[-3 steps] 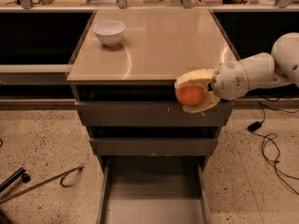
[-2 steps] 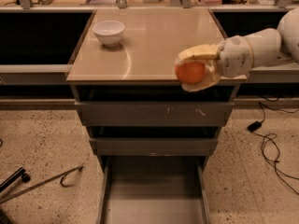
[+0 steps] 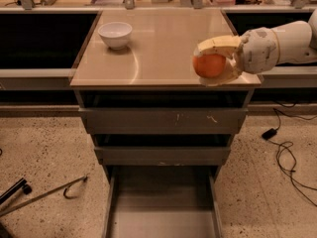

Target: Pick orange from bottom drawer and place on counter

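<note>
- Floor, far left: a thin metal rod with a hooked end (image 3: 49,195) lies on the speckled floor.
- Counter, rear left: a white bowl (image 3: 115,34) stands upright near the back-left corner, well apart from the claw.
- Centre: the counter (image 3: 163,48) is a glossy tan top on a grey cabinet, flanked by dark shelving on both sides.
- Below the counter: two upper drawers, the higher (image 3: 163,120) and the lower (image 3: 163,155), show flat grey fronts, one above the other.
- Bottom centre: the bottom drawer (image 3: 161,207) is pulled out toward the camera, its flat grey floor and thin side walls in view.
- Counter, front right: the orange (image 3: 210,66) sits over the front-right corner of the counter. Whether it touches the surface cannot be told.
- Same place: the claw (image 3: 200,66) is clenched around the orange, one cream finger above the fruit and one below.
- Right edge: the white arm (image 3: 277,43) reaches in level from the right.
- Floor, right: dark cables (image 3: 287,152) trail across the floor beside the cabinet.
</note>
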Controlling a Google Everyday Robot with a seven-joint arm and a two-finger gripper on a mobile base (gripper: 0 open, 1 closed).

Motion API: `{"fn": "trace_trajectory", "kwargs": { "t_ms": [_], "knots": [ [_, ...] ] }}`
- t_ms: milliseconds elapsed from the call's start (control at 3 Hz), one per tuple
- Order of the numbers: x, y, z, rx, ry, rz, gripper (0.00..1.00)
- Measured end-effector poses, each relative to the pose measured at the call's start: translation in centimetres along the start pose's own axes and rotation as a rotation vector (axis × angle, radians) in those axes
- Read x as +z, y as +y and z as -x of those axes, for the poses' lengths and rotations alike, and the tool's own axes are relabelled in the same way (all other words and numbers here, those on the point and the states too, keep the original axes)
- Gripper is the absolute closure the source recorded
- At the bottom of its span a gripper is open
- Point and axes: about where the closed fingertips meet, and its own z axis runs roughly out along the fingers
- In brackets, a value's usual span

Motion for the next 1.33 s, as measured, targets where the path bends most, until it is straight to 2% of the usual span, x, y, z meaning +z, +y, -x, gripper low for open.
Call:
{"fn": "trace_trajectory", "kwargs": {
  "t_ms": [333,667,1000,1333],
  "knots": [
    [-0.5,-0.4,-2.8,-0.038,0.033,0.029,1.0],
    [0.2,-0.2,-8.0,-0.089,0.074,0.079,1.0],
    [0.8,-0.7,-11.8,-0.128,0.103,0.126,1.0],
    [0.5,-1.8,-14.7,-0.164,0.164,0.167,1.0]
  ]
}}
